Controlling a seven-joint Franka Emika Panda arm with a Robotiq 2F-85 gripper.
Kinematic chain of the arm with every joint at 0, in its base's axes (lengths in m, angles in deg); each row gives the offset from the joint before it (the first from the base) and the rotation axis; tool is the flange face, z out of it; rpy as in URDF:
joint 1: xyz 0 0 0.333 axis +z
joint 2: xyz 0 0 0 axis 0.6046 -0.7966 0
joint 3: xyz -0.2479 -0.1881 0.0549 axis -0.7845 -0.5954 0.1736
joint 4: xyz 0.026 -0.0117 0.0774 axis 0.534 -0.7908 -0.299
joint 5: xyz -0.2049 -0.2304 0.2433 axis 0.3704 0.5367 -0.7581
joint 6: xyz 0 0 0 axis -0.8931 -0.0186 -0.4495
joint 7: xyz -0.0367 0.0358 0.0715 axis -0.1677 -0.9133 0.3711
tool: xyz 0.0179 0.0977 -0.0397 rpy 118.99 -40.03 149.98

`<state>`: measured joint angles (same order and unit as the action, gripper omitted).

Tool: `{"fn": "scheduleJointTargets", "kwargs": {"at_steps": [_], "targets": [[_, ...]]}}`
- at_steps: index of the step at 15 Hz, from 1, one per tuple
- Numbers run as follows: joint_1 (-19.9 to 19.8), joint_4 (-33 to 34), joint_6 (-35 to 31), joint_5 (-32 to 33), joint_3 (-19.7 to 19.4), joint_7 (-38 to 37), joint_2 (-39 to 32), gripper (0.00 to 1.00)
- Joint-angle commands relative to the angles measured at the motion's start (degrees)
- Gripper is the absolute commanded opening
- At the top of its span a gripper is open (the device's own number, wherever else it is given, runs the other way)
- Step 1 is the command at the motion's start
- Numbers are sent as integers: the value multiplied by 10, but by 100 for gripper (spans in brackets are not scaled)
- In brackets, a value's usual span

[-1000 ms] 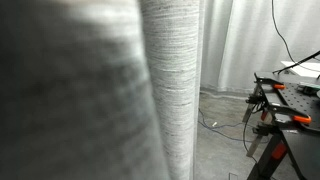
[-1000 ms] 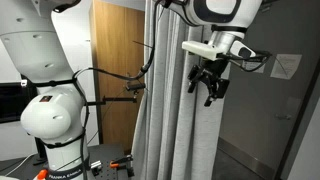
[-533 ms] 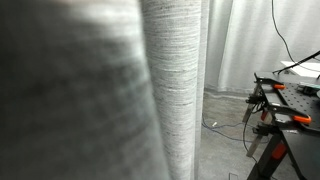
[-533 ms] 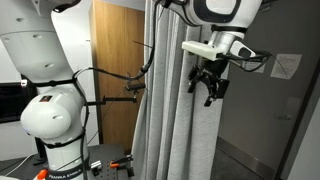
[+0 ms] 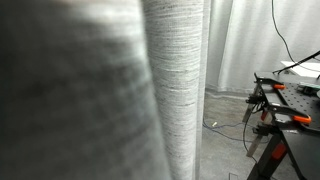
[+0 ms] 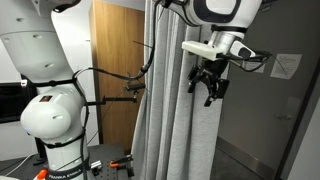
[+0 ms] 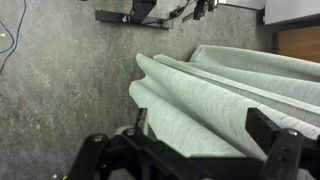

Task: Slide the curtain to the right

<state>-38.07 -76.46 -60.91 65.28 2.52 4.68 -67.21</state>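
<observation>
The grey curtain (image 6: 172, 100) hangs in folds from above, in front of a wooden door. My gripper (image 6: 207, 84) is at the curtain's right edge, about mid-height, with its fingers spread. In the wrist view the open fingers (image 7: 205, 128) straddle a fold of the grey curtain (image 7: 190, 110), with the speckled floor behind. In an exterior view the curtain (image 5: 175, 90) fills the left and middle of the picture, very close to the camera.
The white robot base (image 6: 50, 110) stands left of the curtain. A wooden door (image 6: 115, 70) is behind it. A black table with orange-handled clamps (image 5: 285, 110) stands at the right, and a white curtain (image 5: 250, 40) hangs behind it.
</observation>
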Motion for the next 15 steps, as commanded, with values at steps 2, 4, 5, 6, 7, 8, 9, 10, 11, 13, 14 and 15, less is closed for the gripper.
{"fn": "scheduleJointTargets", "kwargs": {"at_steps": [2,4,5,6,7,8,9,10,11,13,14,15], "targets": [[-19,1,2,-3,17,3,-2,100],[-19,1,2,-3,17,3,-2,100],[-19,1,2,-3,17,3,-2,100],[-19,1,2,-3,17,3,-2,100],[-19,1,2,-3,17,3,-2,100],[-19,1,2,-3,17,3,-2,100],[-19,1,2,-3,17,3,-2,100],[-19,1,2,-3,17,3,-2,100],[-19,1,2,-3,17,3,-2,100],[-19,1,2,-3,17,3,-2,100],[-19,1,2,-3,17,3,-2,100],[-19,1,2,-3,17,3,-2,100]]}}
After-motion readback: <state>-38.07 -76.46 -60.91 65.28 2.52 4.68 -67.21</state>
